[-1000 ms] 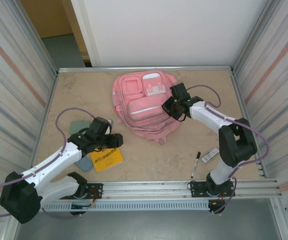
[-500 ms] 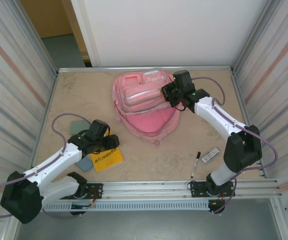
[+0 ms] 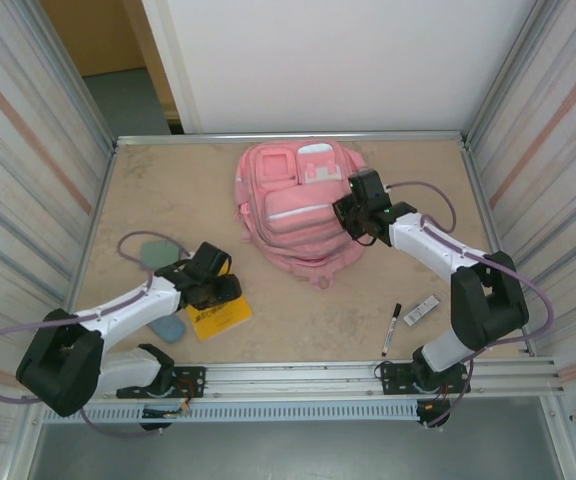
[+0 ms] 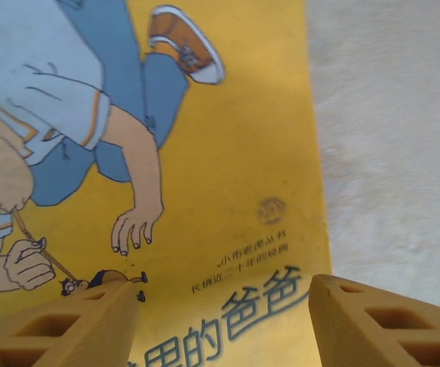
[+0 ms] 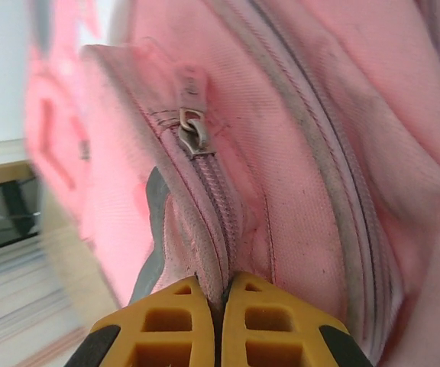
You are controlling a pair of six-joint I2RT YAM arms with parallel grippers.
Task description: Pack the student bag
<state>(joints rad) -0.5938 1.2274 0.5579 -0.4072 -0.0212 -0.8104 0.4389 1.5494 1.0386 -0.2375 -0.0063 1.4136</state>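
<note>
Student bag [image 3: 308,255] | pink fabric, front zip pockets [image 3: 303,213] (white patch [image 3: 317,150])

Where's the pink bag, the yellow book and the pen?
bag [image 3: 290,222]: top view, on its front pocket.
book [image 4: 231,145]: left wrist view, on the yellow cover.
pen [image 3: 391,330]: top view, on the middle of its barrel.

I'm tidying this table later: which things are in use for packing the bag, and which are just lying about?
In use: student bag, its zip edge pinched by the shut right hand; yellow book, under the open left hand.
Lying about: black pen; small white object; grey-green pad.
</note>
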